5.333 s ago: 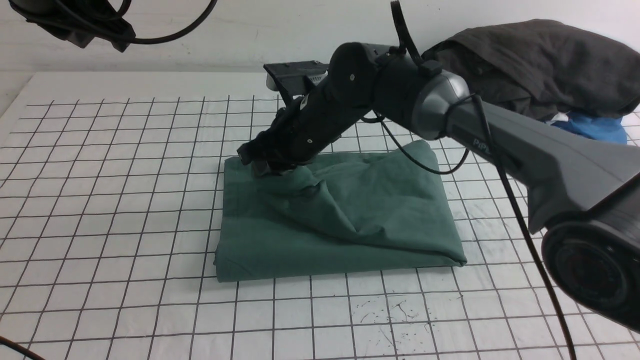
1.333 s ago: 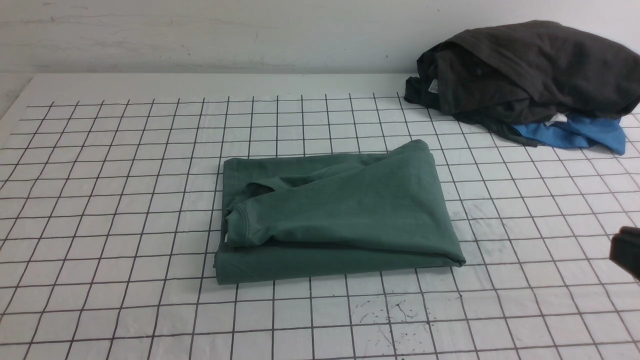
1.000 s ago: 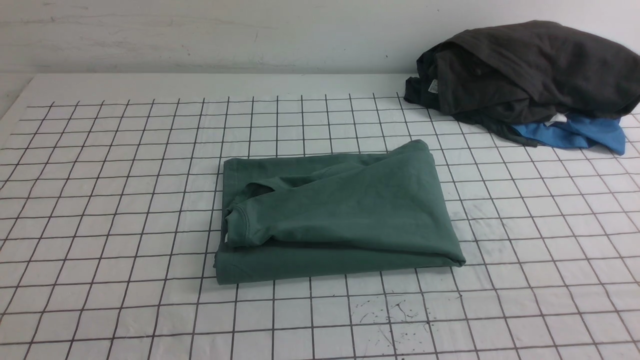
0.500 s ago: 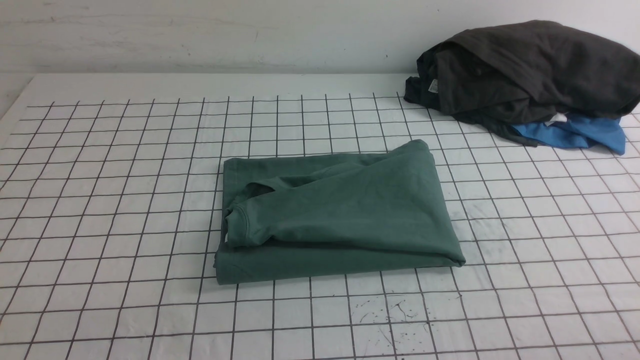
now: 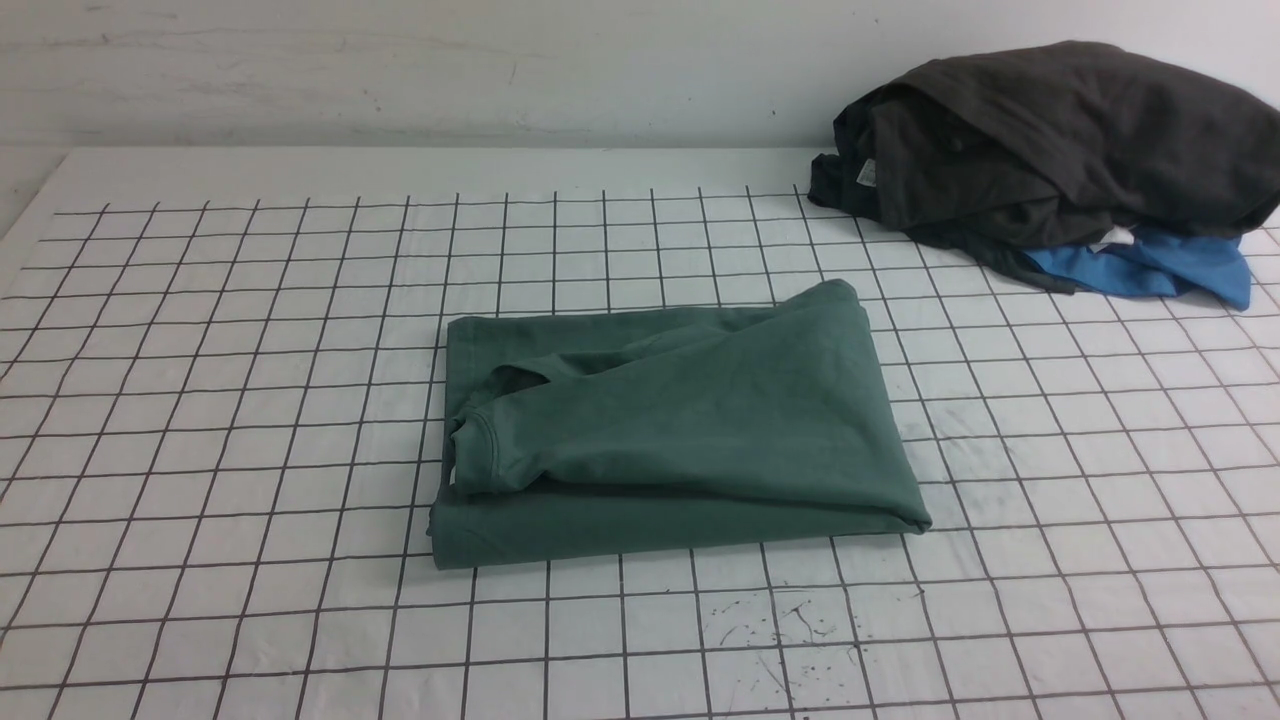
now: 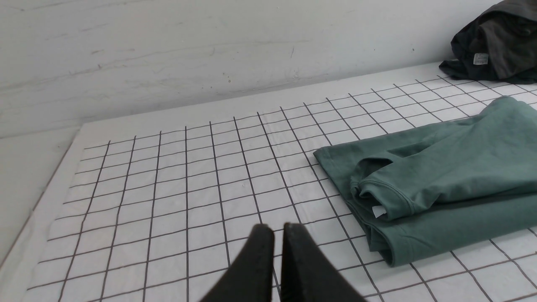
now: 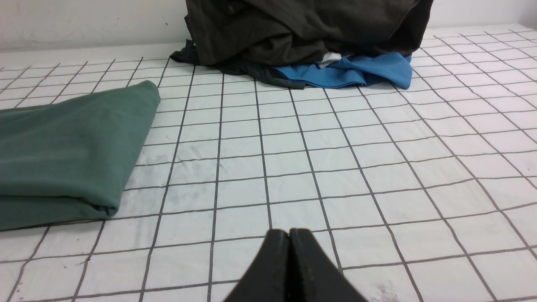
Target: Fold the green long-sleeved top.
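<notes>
End effectors (image 6: 280, 228) (image 7: 289, 233) closed; apart from green top (image 5: 700, 430)

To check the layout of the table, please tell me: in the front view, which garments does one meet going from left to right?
Green long-sleeved top → dark grey garment. The blue garment lies under the grey one, so I leave it out.

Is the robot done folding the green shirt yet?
It looks nearly done. The green shirt is already folded into a small bundle, with its neck end turned over on top. Nothing is being held: the left tool and the right tool are both shut, away from the shirt. If it should be neat, what's left is probably straightening that crooked top layer, since the bottom layer peeks out behind and in front.
</notes>
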